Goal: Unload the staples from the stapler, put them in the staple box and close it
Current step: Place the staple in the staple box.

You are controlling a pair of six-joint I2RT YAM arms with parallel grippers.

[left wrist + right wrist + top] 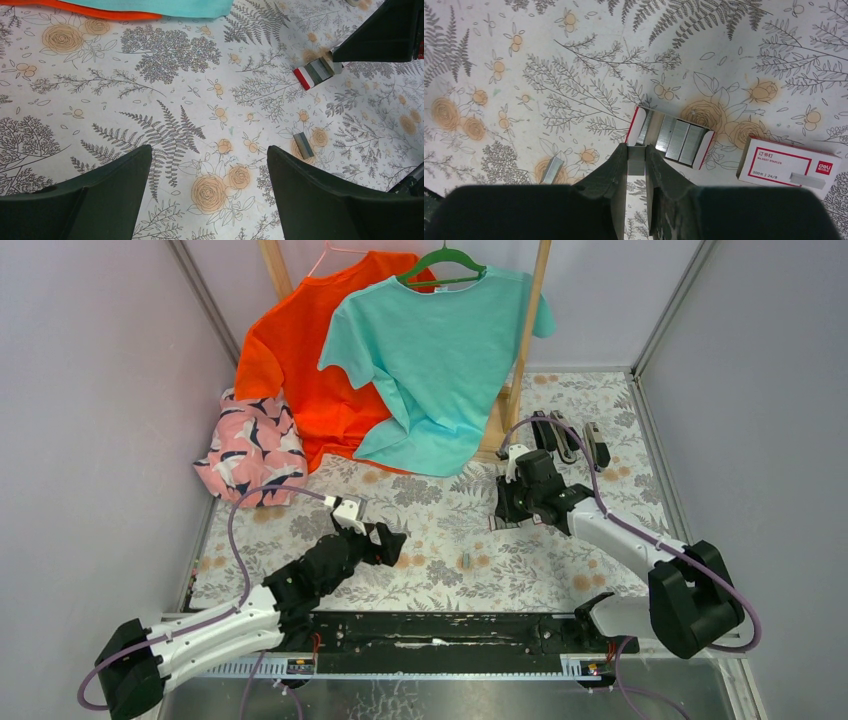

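Note:
My right gripper point(636, 147) is shut on a short silvery strip of staples point(636, 161), held just at the near edge of an open staple tray point(705, 145) with more strips in it. Another loose strip point(553, 170) lies on the floral cloth to its left, seen also in the top view point(466, 560) and the left wrist view point(303, 145). My left gripper point(210, 150) hovers open over the cloth with nothing between its fingers, left of that loose strip. Dark objects that look like the stapler point(568, 437) lie behind the right arm by the rack's foot.
The white-and-red box sleeve point(789, 162) lies right of the tray with a strip point(806, 180) on top. Orange point(300, 360) and teal point(440, 360) shirts hang on a wooden rack at the back. A pink patterned cloth point(250, 450) sits back left. Walls enclose the table.

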